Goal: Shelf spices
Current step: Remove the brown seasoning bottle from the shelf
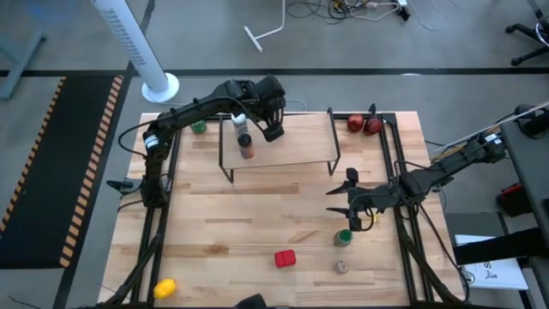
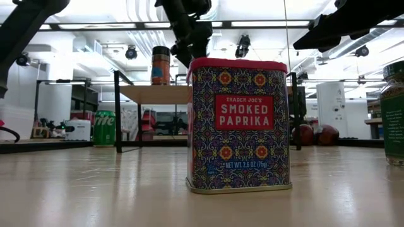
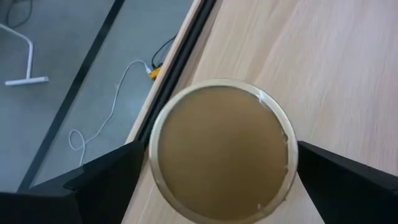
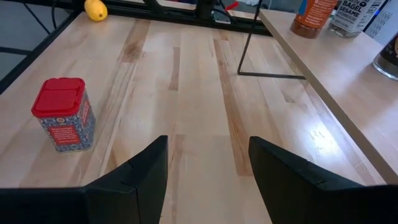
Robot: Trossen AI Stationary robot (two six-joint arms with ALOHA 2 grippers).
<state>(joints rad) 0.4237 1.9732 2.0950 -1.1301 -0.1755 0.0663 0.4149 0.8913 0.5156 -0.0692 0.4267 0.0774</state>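
Note:
The shelf [image 1: 300, 150] stands at the table's far middle. A white-capped jar [image 1: 238, 122] and a dark-capped brown jar [image 1: 246, 146] stand on its left part. My left gripper [image 1: 273, 131] reaches over the shelf, pointing down and shut on the tan round-lidded tub [image 3: 221, 149]. In the low view the red tin [image 2: 238, 123] hides the tub. My right gripper [image 1: 346, 194] hovers open over the table's right middle. At the near middle of the table stands the red tin [image 1: 285, 257], and on the near right a green-capped jar [image 1: 344, 237] and a small clear jar [image 1: 341, 267]. My left gripper holds the tan tub between its two fingers [image 3: 112, 177], one on each of two opposite sides just under the lid's rim [image 3: 155, 155]. The fingers come from above, pointing down. The tub is upright over the shelf top; whether its base rests there, I cannot tell.
A green can [image 1: 199, 127] stands left of the shelf, and two red fruits [image 1: 364, 124] lie at the far right corner. A yellow fruit [image 1: 165, 287] lies at the near left. Black rails [image 1: 403, 215] run along both table sides. Bare wood lies between shelf and tin.

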